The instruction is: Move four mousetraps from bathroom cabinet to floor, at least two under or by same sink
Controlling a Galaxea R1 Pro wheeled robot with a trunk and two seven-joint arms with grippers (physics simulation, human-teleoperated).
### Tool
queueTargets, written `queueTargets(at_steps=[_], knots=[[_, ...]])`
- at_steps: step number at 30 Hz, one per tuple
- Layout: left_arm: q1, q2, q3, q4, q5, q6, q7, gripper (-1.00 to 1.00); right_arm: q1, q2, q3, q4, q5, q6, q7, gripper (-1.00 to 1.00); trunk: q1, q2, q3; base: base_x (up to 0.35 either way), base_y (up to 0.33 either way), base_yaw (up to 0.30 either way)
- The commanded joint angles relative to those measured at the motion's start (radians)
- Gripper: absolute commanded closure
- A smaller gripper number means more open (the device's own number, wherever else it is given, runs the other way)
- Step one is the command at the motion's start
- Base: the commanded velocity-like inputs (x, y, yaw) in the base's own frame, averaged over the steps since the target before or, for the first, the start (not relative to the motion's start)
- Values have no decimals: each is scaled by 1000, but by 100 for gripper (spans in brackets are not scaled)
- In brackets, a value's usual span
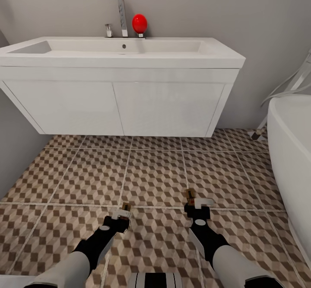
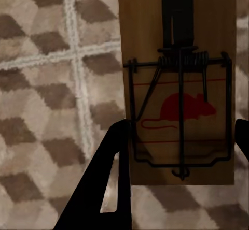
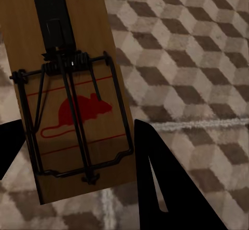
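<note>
Both arms reach forward low over the cube-patterned bathroom floor point(image 1: 155, 171), in front of the white sink point(image 1: 121, 59). My left gripper point(image 1: 123, 213) is shut on a mousetrap point(image 2: 179, 85), a brown board with black wire and a red mouse mark, held between the dark fingers point(image 2: 111, 173). My right gripper point(image 1: 195, 202) is shut on a second mousetrap point(image 3: 70, 95) of the same kind, with one finger point(image 3: 161, 183) beside its edge. Both traps hang above the tiles. The small brown ends of the traps point(image 1: 189, 194) show past the grippers in the head view.
The sink's white cabinet point(image 1: 116, 106) hangs off the grey wall with open floor beneath it. A chrome tap point(image 1: 121, 9) and a red ball-shaped object point(image 1: 139, 23) stand on its back rim. A white bathtub point(image 1: 291, 158) closes the right side. A grey wall point(image 1: 13, 149) stands at left.
</note>
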Motion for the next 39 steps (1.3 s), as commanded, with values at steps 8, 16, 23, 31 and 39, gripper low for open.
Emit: queueTargets(at_steps=[8, 16, 23, 31, 39], knots=[[0, 40, 6, -51, 85, 9, 36, 100, -1, -2, 6, 2, -3, -2, 11, 100, 0, 0, -1, 0, 0, 0], [0, 40, 3, -74, 98, 20, 23, 100, -1, -3, 6, 2, -1, -2, 13, 100, 0, 0, -1, 0, 0, 0], [0, 28, 3, -77, 95, 23, 17, 100, -1, -3, 5, 2, -1, -1, 13, 100, 0, 0, -1, 0, 0, 0], [0, 24, 3, -77, 93, 24, 19, 100, -1, -4, 3, 2, -1, 0, 13, 100, -1, 0, 7, 0, 0, 0], [0, 25, 2, -76, 93, 24, 22, 100, -1, -4, 2, 2, -1, 0, 13, 100, -5, 2, 38, 0, 0, 0]])
